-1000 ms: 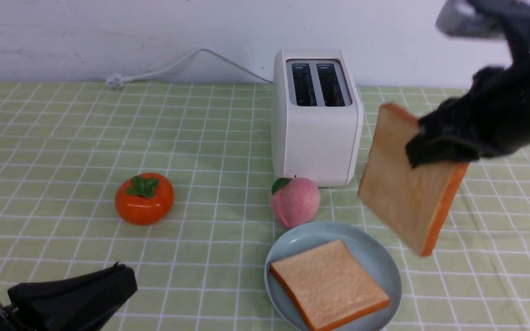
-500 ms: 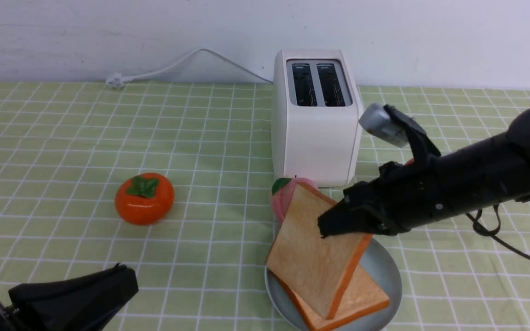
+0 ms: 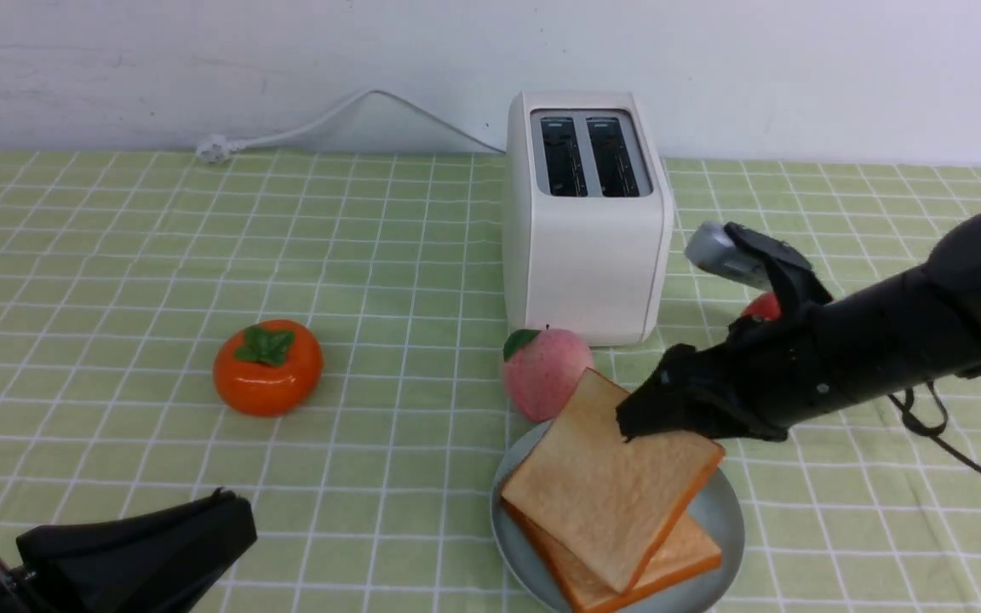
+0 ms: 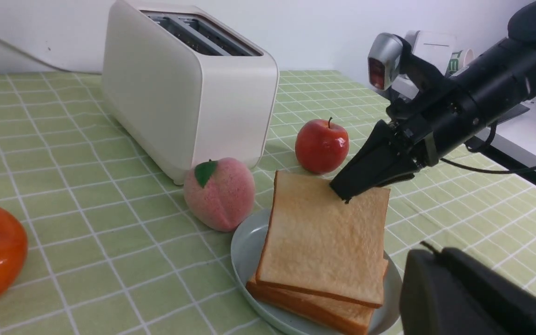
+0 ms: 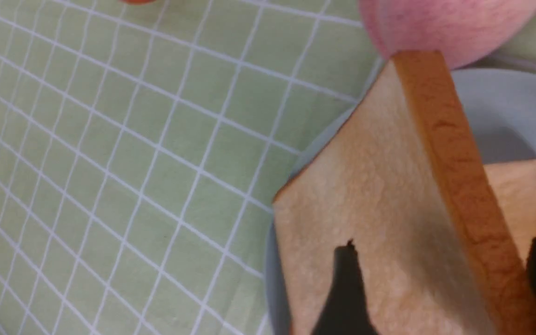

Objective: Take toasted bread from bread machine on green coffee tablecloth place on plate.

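Pale blue-grey and shallow, the plate (image 3: 716, 511) sits close to the bench's front edge, right of the middle. It holds both pieces of toasted bread (image 3: 605, 494), stacked one on the other. The lower slice (image 3: 691, 553) lies flat on the plate. The upper slice (image 4: 319, 237) rests on it steeply tilted, its far edge raised, and turned askew, so the corners do not line up and one far corner reaches out over the rim toward the peach (image 3: 546, 375). Both slices are square and thick, with tan, finely pitted faces and orange-brown crust edges.

The right fingers (image 3: 669, 400) reach in low from the right side of the bench, their tips at the far edge of the upper slice. In the right wrist view one finger lies over the tan face and the other stands clear beyond the crust. They are spread wider than the slice is thick, so the bread is released, not pinched. The left fingers (image 3: 158, 536) are clenched on nothing, well above the front left corner of the bench.

The bread machine (image 3: 584, 247), white and boxy, stands toward the back edge behind the plate, both dark slots empty. Its white cord (image 3: 329, 115) trails left along the back edge. The peach lies between bread machine and plate, just beside the rim. A red apple (image 4: 321, 145) lies right of the bread machine, and an orange persimmon (image 3: 267, 368) sits well to the left. The green coffee tablecloth (image 3: 116, 255), light green with thin white grid lines, covers the whole bench.
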`<state>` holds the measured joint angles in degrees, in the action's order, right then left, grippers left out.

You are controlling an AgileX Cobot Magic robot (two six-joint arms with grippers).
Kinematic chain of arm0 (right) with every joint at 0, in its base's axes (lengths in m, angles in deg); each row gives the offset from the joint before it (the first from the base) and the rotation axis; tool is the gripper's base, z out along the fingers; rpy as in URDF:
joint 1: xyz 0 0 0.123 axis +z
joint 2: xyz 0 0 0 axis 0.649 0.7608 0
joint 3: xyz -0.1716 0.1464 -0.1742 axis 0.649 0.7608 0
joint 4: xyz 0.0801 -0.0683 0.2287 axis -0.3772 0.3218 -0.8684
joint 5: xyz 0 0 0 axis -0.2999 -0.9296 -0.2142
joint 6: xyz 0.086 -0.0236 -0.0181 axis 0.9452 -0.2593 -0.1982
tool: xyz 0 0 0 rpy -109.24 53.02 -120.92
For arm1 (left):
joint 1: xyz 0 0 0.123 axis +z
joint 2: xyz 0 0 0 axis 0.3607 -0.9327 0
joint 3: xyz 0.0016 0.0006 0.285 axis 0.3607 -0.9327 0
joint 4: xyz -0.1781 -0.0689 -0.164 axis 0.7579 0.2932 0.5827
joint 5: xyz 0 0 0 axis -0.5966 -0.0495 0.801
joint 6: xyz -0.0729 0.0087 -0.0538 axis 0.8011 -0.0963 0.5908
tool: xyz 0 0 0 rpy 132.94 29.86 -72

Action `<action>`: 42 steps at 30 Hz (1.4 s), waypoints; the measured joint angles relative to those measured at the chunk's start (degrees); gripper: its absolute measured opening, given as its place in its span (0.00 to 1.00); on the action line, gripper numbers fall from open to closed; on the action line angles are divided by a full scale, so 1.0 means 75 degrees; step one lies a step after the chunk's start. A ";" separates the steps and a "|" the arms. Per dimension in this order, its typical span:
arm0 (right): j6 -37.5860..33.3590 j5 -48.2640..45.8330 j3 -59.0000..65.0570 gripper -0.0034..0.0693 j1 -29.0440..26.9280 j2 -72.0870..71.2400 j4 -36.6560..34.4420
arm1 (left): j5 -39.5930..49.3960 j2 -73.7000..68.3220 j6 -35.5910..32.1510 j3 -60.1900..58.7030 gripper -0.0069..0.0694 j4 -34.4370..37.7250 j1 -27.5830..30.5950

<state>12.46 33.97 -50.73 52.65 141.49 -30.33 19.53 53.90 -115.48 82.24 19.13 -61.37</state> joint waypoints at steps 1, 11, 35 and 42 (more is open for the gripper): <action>0.0108 -0.0099 -0.0042 0.79 -0.0191 -0.0103 0.0217 | 0.0000 0.0000 0.0000 0.0000 0.08 0.0000 0.0000; 0.2012 -0.2292 -0.0506 0.52 -0.1309 -0.2893 0.3662 | 0.0060 0.0000 0.0088 0.0019 0.07 0.0000 0.0000; 0.4743 -0.2075 0.2873 0.05 -0.1309 -0.9763 0.5506 | -0.1034 0.1830 0.0353 -0.0617 0.07 0.0080 0.0000; 0.4743 -0.1306 0.4039 0.05 -0.1169 -0.9823 0.5454 | -0.1048 0.1830 0.0353 -0.0689 0.07 0.0087 0.0000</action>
<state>48.03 24.18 -20.44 43.89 67.82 10.58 11.67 67.63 -112.84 77.07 19.78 -61.37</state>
